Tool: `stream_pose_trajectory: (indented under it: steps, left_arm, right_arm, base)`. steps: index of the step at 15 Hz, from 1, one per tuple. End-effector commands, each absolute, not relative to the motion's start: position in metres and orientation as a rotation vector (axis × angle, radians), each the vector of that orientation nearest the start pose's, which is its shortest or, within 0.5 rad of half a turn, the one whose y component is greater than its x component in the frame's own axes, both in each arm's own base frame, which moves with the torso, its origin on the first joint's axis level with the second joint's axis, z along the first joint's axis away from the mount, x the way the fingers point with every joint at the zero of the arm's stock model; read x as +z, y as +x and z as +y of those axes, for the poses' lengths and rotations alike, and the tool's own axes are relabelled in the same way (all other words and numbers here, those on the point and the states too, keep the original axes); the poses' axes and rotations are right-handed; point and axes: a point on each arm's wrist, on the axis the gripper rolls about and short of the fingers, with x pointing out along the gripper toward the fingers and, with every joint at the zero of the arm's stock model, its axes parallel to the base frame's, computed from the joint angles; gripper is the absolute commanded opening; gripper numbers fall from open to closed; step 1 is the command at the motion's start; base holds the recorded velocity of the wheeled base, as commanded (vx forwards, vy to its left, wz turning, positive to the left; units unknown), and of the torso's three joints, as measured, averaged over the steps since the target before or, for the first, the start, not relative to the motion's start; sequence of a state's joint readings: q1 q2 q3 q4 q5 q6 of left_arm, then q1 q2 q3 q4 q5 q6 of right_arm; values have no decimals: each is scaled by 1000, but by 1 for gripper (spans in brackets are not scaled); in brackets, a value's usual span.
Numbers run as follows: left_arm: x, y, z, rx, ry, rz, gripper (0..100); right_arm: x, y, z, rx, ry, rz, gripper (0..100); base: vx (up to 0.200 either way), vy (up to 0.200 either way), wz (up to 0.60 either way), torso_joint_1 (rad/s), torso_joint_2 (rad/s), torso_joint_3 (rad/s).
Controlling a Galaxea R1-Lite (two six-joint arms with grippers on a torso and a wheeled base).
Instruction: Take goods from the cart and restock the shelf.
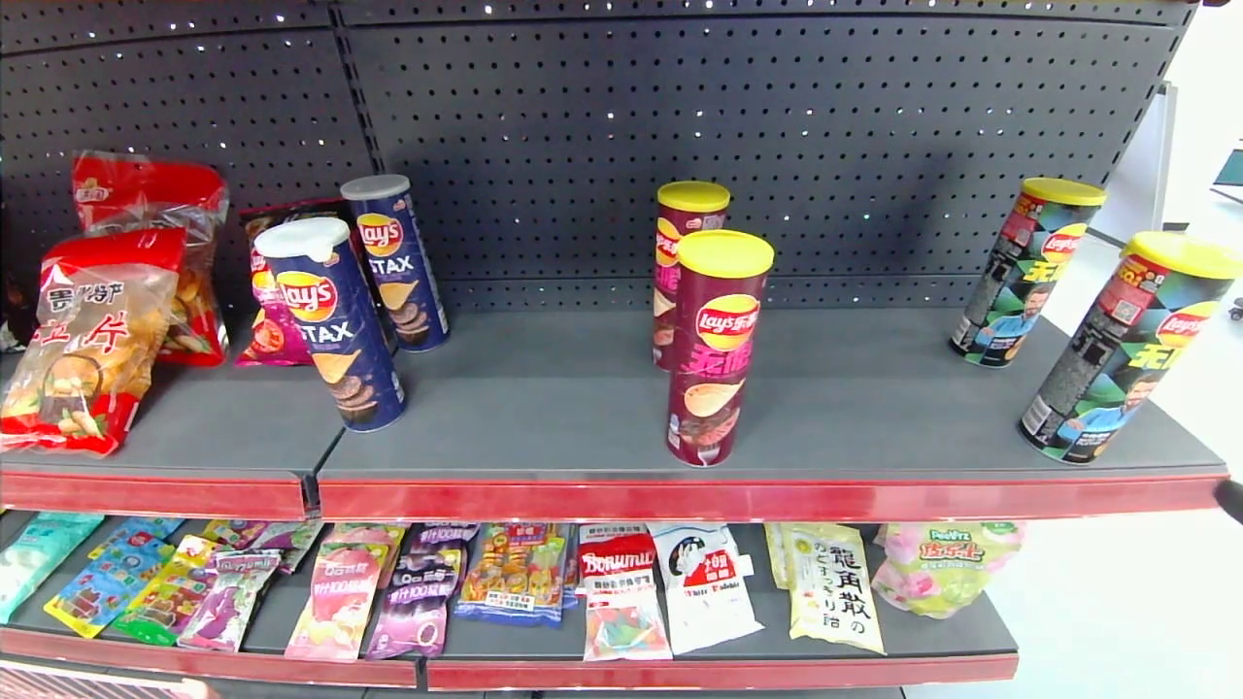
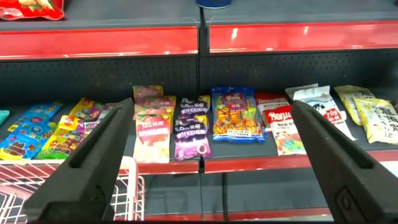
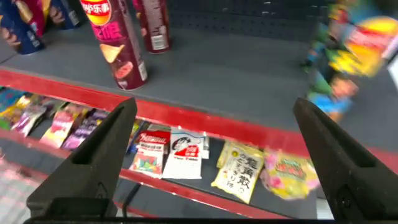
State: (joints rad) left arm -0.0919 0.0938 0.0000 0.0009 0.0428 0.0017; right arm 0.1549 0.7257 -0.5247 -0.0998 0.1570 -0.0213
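The upper shelf (image 1: pixel 583 388) holds two blue crisp cans (image 1: pixel 335 325), two maroon cans with yellow lids (image 1: pixel 716 349) and two black-green cans (image 1: pixel 1126 349), all upright. My left gripper (image 2: pixel 211 109) is open and empty, held low in front of the lower shelf (image 2: pixel 249 163), with the cart's wire rim (image 2: pixel 127 186) just beneath it. My right gripper (image 3: pixel 214 106) is also open and empty. It hangs in front of the upper shelf's red edge (image 3: pixel 186 118), with the front maroon can (image 3: pixel 118 43) beyond it and a black-green can (image 3: pixel 348 56) off to one side.
Red snack bags (image 1: pixel 87 340) stand at the upper shelf's left end. Several flat candy packets (image 1: pixel 621 592) lie in a row on the lower shelf. Bare shelf stretches between the maroon and black-green cans (image 1: pixel 874 388). A perforated back panel (image 1: pixel 777 146) closes the shelf.
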Motion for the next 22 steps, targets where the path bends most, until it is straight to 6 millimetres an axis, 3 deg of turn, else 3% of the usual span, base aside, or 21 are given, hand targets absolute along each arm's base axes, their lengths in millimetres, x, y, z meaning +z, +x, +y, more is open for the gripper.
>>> stream_pose_trajectory:
  steps: [1,6,10,14,22]
  left_arm:
    - [77,-16,2,3,6,97,100]
    - [77,-18,0,78,2,69,100]
    - [77,-18,0,78,2,68,100]
    - [77,-18,0,77,2,69,100]
    - [77,-18,0,78,2,69,100]
  right_arm:
    - [217,162,46,416,-88,254,100]
    - [180,201,92,420,-191,405,100]
    - [174,224,114,426,-212,428,100]
    - [166,241,130,379,-245,452,100]
    - [157,264,142,351,-246,475,100]
  base:
    - [0,0,0,0,0,0]
    - [0,0,0,0,0,0]
    - [0,0,0,0,0,0]
    - [0,0,0,0,0,0]
    - [0,0,0,0,0,0]
